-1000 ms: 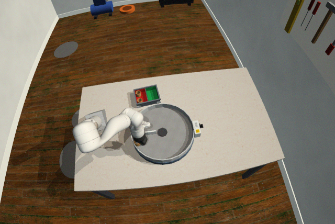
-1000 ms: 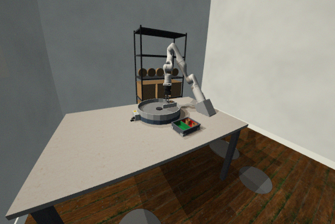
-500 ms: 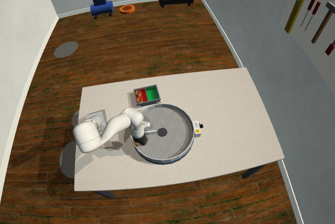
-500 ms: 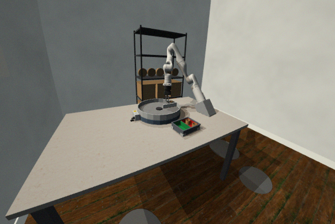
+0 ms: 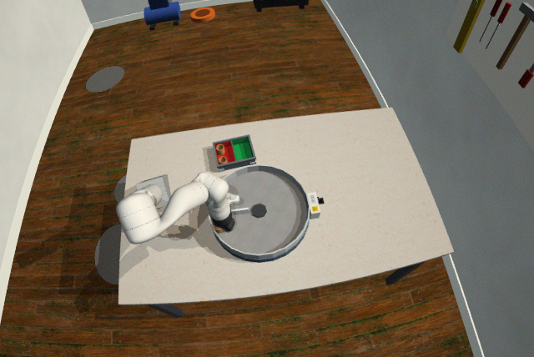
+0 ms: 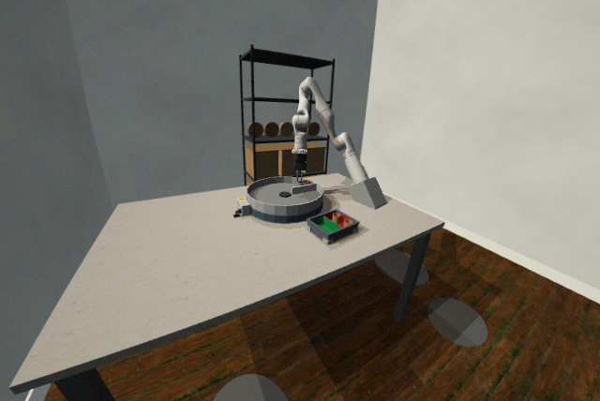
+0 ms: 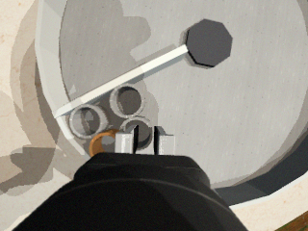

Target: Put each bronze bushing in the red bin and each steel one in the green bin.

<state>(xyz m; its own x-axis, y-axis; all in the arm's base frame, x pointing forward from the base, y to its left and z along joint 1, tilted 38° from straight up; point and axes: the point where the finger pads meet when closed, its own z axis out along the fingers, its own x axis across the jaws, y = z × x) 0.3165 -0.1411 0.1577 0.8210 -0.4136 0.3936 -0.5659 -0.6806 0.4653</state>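
My gripper [image 6: 299, 176] [image 7: 145, 136] points down, partly open, with nothing between its fingers. It is over a steel bushing [image 7: 137, 118] on the turntable [image 5: 275, 193] [image 7: 250, 96]. In the wrist view its left finger overlaps that bushing. A second steel bushing [image 7: 114, 101] stands near the pale bar, and a third steel bushing [image 7: 72, 120] stands near the rim. A bronze bushing [image 7: 94, 144] is left of the fingers, partly hidden by the gripper. The red bin [image 5: 229, 153] holds two bronze bushings. The green bin [image 5: 243, 148] [image 6: 325, 225] shows no bushings.
The pale bar [image 5: 239, 211] [image 6: 304, 188] [image 7: 130, 75] runs from the dark hub [image 5: 259, 210] [image 7: 208, 42] to the raised turntable rim, beside the bushings. The joined bins stand outside the rim. A small white box [image 5: 314, 205] is on the rim's far side from the arm.
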